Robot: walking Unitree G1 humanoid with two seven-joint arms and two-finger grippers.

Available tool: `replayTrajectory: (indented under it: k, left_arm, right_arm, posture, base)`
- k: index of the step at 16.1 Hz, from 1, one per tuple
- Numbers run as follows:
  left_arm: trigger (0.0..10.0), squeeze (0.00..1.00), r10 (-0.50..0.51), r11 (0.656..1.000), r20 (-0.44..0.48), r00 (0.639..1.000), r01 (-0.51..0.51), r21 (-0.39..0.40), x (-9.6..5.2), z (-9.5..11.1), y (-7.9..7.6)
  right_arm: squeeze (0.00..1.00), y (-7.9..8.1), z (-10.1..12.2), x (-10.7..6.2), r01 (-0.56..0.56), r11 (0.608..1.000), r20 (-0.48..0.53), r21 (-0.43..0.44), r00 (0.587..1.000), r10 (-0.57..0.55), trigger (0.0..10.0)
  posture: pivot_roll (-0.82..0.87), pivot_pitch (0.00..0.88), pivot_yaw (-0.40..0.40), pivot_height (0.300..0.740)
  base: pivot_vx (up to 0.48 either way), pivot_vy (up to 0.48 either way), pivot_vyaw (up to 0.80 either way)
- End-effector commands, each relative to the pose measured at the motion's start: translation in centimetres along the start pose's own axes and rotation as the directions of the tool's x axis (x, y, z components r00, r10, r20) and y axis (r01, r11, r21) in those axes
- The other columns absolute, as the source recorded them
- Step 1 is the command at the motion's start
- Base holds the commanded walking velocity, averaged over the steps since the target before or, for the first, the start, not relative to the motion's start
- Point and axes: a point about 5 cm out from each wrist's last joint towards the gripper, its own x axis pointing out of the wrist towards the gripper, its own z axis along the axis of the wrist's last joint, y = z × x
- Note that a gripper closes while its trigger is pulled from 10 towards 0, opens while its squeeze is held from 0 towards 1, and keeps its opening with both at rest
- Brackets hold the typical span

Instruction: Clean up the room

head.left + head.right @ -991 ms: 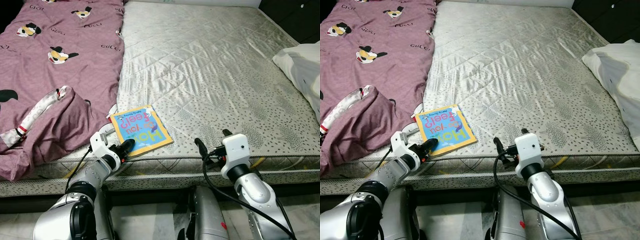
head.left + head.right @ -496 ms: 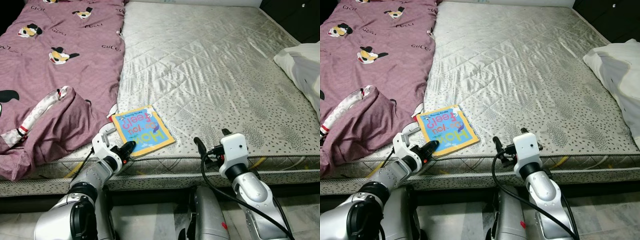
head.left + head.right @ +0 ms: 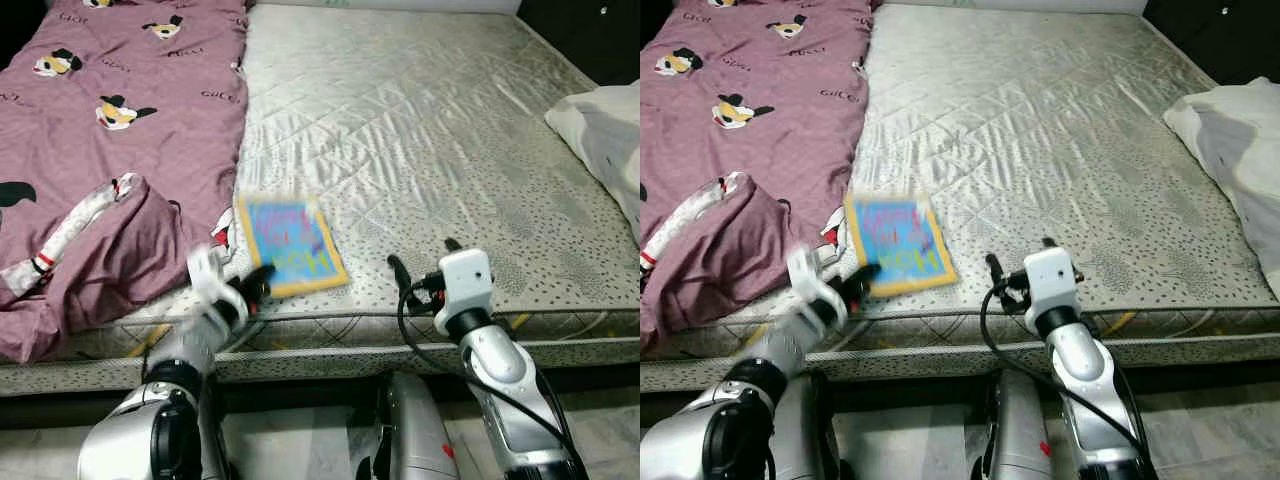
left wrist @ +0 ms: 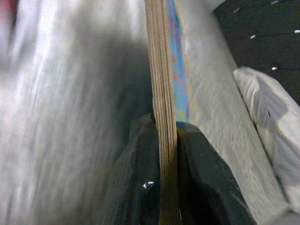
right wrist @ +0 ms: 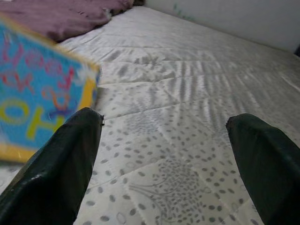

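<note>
Blue book (image 3: pixel 290 246), blurred, clamped by left gripper (image 3: pixel 255 283).

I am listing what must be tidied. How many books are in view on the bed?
1. The book is at the mattress front edge, beside the purple blanket, gripped by the left gripper. Others may hide under the blanket.

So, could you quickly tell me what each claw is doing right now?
Left claw: closed on the blue, yellow-edged picture book.
Right claw: open, empty.

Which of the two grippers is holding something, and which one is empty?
The left gripper is shut on the book's edge; the right gripper hangs open over the mattress.
</note>
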Motion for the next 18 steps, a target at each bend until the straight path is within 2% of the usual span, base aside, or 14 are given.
replayTrajectory:
  k: [1, 2, 3, 4, 6, 7, 8, 9, 10, 11, 14, 18]
  left_arm:
    - [0.0, 0.00, 0.007, 0.995, 0.111, 0.994, -0.018, 0.101, -0.1, 2.4, -0.1]
    - [0.0, 0.00, -0.010, 0.986, 0.180, 0.984, -0.020, 0.165, -0.7, 3.1, -0.3]
    - [0.0, 0.00, -0.028, 0.967, 0.205, 0.978, -0.026, 0.254, -1.4, 3.2, -0.5]
    - [0.0, 0.00, -0.035, 0.956, 0.213, 0.977, -0.030, 0.292, -1.8, 3.2, -0.5]
    - [0.0, 0.00, -0.057, 0.882, 0.286, 0.957, -0.086, 0.463, -4.3, 2.8, -1.2]
    - [0.0, 0.00, -0.051, 0.864, 0.309, 0.950, -0.113, 0.490, -5.3, 2.5, -1.4]
    - [0.0, 0.00, -0.037, 0.859, 0.317, 0.948, -0.132, 0.495, -5.7, 2.3, -1.4]
    - [0.0, 0.00, -0.004, 0.850, 0.331, 0.944, -0.171, 0.499, -6.5, 1.7, -1.3]
    - [0.0, 0.00, 0.045, 0.831, 0.349, 0.936, -0.229, 0.507, -7.5, 0.7, -1.1]
    - [0.0, 0.00, 0.056, 0.824, 0.350, 0.935, -0.241, 0.513, -7.7, 0.2, -1.5]
    - [0.0, 0.00, 0.057, 0.830, 0.345, 0.937, -0.236, 0.504, -7.6, 0.0, -2.4]
    - [0.0, 0.00, 0.044, 0.837, 0.345, 0.937, -0.223, 0.499, -7.4, -0.1, -3.4]
  right_arm:
    - [0.00, 0.0, -0.1, 0.1, 0.014, 1.000, 0.001, 0.016, 1.000, -0.014, 10.0]
    - [0.00, 0.8, -0.1, 0.5, 0.002, 0.999, 0.004, 0.053, 1.000, -0.002, 10.0]
    - [0.00, 1.3, -0.2, 0.7, -0.002, 0.995, 0.001, 0.095, 1.000, 0.002, 10.0]
    - [0.00, 1.5, -0.2, 0.8, -0.002, 0.994, -0.001, 0.112, 1.000, 0.002, 10.0]
    - [0.00, 2.4, -0.2, 1.3, -0.012, 0.975, -0.010, 0.220, 1.000, 0.014, 10.0]
    - [0.00, 2.6, -0.4, 1.3, -0.002, 0.974, -0.026, 0.227, 1.000, 0.008, 10.0]
    - [0.00, 2.5, -0.7, 1.4, 0.014, 0.974, -0.044, 0.226, 0.999, -0.004, 10.0]
    - [0.00, 2.5, -1.2, 1.4, 0.042, 0.964, -0.072, 0.262, 0.997, -0.024, 10.0]
    - [0.00, 2.6, -1.2, 1.4, 0.045, 0.953, -0.060, 0.301, 0.998, -0.028, 10.0]
    - [0.00, 2.5, -1.0, 1.6, 0.062, 0.942, -0.048, 0.330, 0.998, -0.049, 10.0]
    - [0.00, 2.2, -0.5, 2.1, 0.072, 0.937, -0.030, 0.341, 0.997, -0.066, 10.0]
    - [0.00, 1.7, 0.2, 2.6, 0.073, 0.938, -0.005, 0.338, 0.997, -0.075, 10.0]
  posture:
    - [-0.09, 0.024, -0.040, 0.509]
    - [-0.07, 0.014, -0.038, 0.509]
    - [-0.05, 0.010, -0.037, 0.509]
    - [-0.04, 0.004, -0.035, 0.509]
    - [-0.02, 0.000, -0.030, 0.509]
    - [-0.01, 0.000, -0.026, 0.509]
    - [-0.01, 0.000, -0.026, 0.509]
    - [0.00, 0.000, -0.022, 0.509]
    - [0.01, 0.000, -0.015, 0.509]
    - [0.01, 0.000, -0.015, 0.509]
    - [0.01, 0.000, -0.012, 0.513]
    - [0.01, 0.000, -0.011, 0.549]
  base:
    - [0.000, 0.000, 0.00]
    - [0.000, 0.000, 0.00]
    - [0.000, 0.000, 0.00]
    - [0.000, 0.000, 0.00]
    - [0.000, 0.000, 0.00]
    - [0.000, 0.000, 0.00]
    - [0.000, 0.000, 0.00]
    - [0.000, 0.000, 0.00]
    - [0.000, 0.000, 0.00]
    - [0.000, 0.000, 0.00]
    - [0.000, 0.000, 0.00]
    - [0.000, 0.000, 0.00]
